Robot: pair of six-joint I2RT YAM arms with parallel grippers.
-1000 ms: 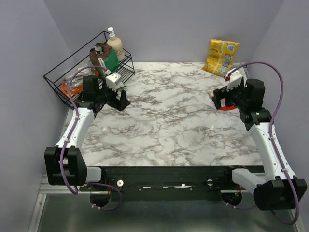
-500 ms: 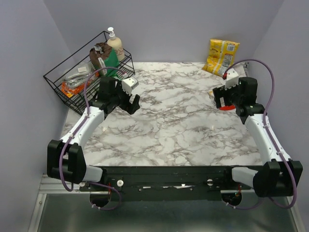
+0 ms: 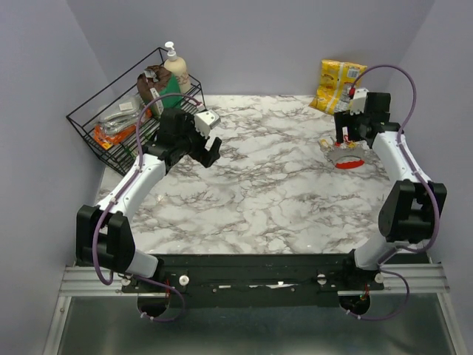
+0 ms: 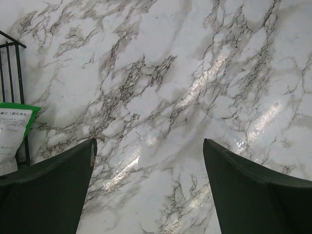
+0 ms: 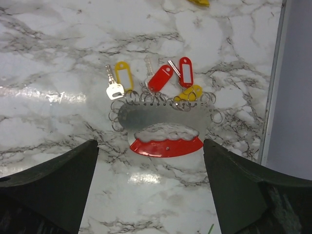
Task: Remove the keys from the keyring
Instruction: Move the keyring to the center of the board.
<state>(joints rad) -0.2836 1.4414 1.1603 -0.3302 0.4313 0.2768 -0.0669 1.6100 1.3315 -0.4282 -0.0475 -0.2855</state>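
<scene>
1. Keys on their keyring lie flat at the surface's 2 o'clock edge in the top view, none off yet. Right fingers hang spread just above, presumably lining up a pick. Left fingers, spread too, hover at 10 o'clock near the wire basket, well apart from the keys and likely waiting to brace.
2. Left wrist: fingers wide, bare marble between them, a green-and-white packet at 9 o'clock.
3. Right wrist: fingers wide, holding nothing. The keyring, a silvery fan with a red rim, sits centred between them. Its keys splay toward 12 o'clock, the silver one at 11 and the red tags at 12, so each looks easy to single out.
</scene>
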